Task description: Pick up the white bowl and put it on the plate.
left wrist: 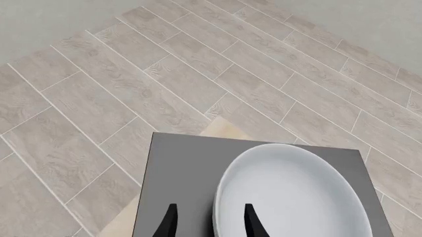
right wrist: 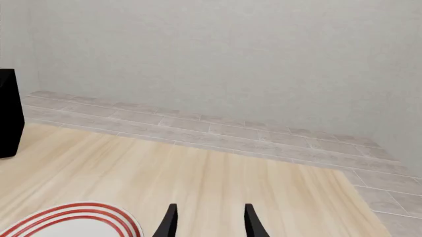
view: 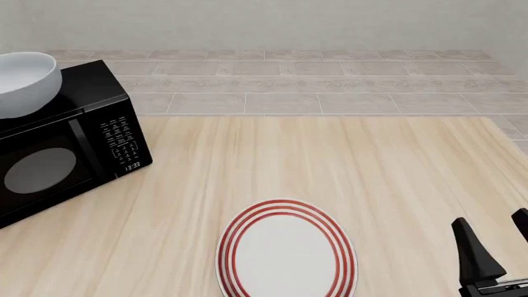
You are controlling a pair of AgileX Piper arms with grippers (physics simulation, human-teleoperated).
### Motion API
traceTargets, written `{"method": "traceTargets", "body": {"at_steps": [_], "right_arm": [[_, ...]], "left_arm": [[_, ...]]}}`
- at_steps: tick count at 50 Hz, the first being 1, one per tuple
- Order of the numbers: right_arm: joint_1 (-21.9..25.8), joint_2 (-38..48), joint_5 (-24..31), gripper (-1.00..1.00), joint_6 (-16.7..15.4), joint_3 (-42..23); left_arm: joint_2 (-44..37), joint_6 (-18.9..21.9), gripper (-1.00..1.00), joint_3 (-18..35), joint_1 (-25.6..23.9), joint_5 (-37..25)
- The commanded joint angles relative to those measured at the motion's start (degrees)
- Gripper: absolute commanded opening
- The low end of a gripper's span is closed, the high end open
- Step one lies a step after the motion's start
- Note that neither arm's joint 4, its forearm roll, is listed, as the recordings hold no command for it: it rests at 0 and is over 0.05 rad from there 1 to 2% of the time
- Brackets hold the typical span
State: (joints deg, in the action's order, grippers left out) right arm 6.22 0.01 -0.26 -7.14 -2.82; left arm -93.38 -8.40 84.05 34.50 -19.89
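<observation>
On top of the microwave point(view: 58, 145) at the counter's point(view: 247, 167) far left: white bowl point(view: 25, 80), not yet lifted, left hand point(left wrist: 207, 222) parted astride its rim; plate point(view: 286, 250) bare; right hand point(view: 495, 247) parted, idle; pickup and placing both remain.

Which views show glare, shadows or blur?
Front view: sharp all over, flat even light, no clear cast shadow under the plate; white bowl is softly shaded, with no hot glare. Left wrist view: bowl interior smooth, no highlights. Right wrist view: crisp, wall evenly lit.
</observation>
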Motion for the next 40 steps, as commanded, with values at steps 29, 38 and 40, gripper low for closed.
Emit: {"method": "traceTargets", "body": {"at_steps": [29,38,40], "right_arm": [[0.25,-0.01,0.07,1.0,0.04,-0.82],[0.16,0.0,-0.5,1.0,0.06,-0.06],[0.31,0.0,-0.47,1.0,-0.01,-0.15]], "left_arm": [[-3.84,-0.78,1.0,-0.6,-1.1,2.23],[-4.18,-0.55,1.0,-0.56,-0.39,2.29],[-4.51,-0.42,1.0,-0.29,-0.69,2.35]]}}
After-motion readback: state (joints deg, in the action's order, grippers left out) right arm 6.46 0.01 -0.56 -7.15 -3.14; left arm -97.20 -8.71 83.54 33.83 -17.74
